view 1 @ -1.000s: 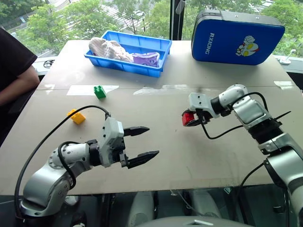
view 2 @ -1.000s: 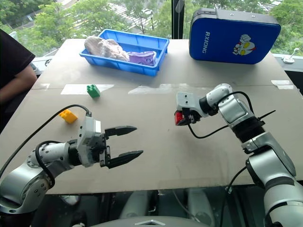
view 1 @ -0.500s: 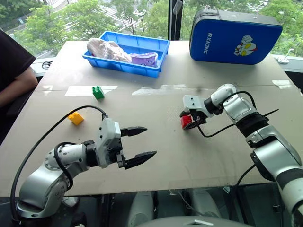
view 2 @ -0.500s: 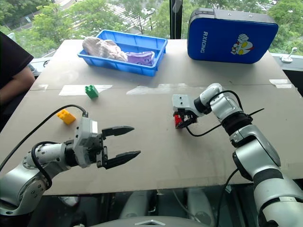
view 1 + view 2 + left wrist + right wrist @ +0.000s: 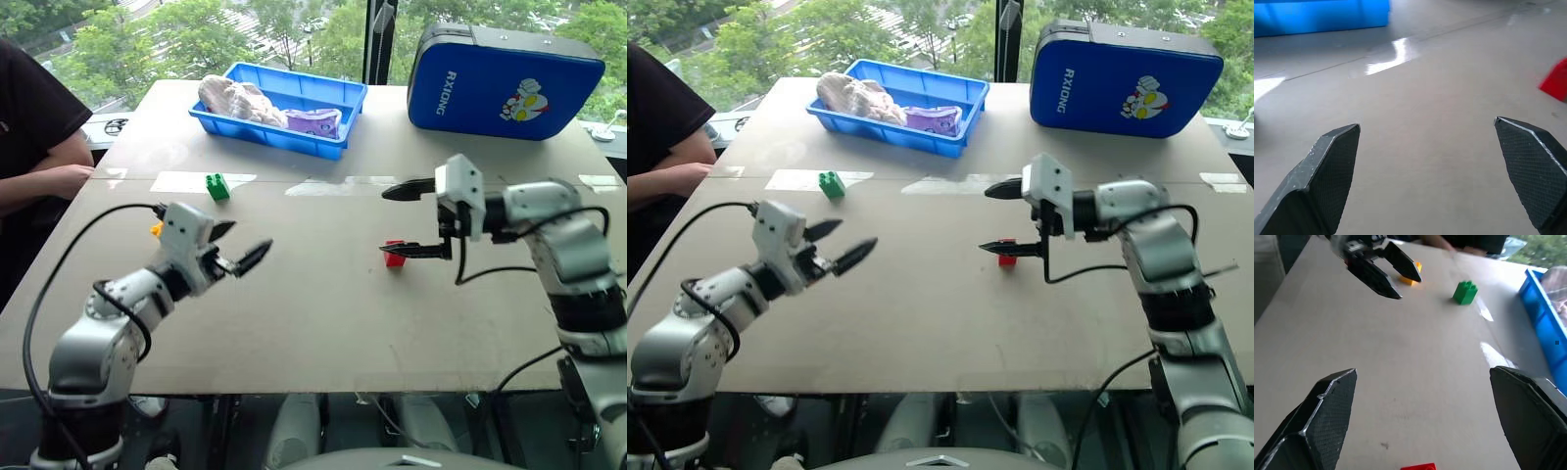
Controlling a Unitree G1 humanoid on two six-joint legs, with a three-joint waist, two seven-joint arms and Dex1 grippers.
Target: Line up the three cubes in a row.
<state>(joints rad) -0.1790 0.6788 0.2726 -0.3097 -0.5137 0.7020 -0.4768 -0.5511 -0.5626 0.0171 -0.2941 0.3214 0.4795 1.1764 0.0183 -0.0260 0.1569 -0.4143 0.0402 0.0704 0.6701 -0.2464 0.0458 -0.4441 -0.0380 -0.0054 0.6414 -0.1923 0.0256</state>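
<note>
On the tan table (image 5: 323, 313) my right claw (image 5: 409, 219) hangs wide above the red brick (image 5: 394, 254), light, rigid, slick plastic I'd pinch by its flat sides.

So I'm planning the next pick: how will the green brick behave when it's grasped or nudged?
The green brick looks like rigid moulded plastic, so probably stiff and light. Its flat base on the table suggests sliding rather than rolling. Smooth sides might slip.
</note>
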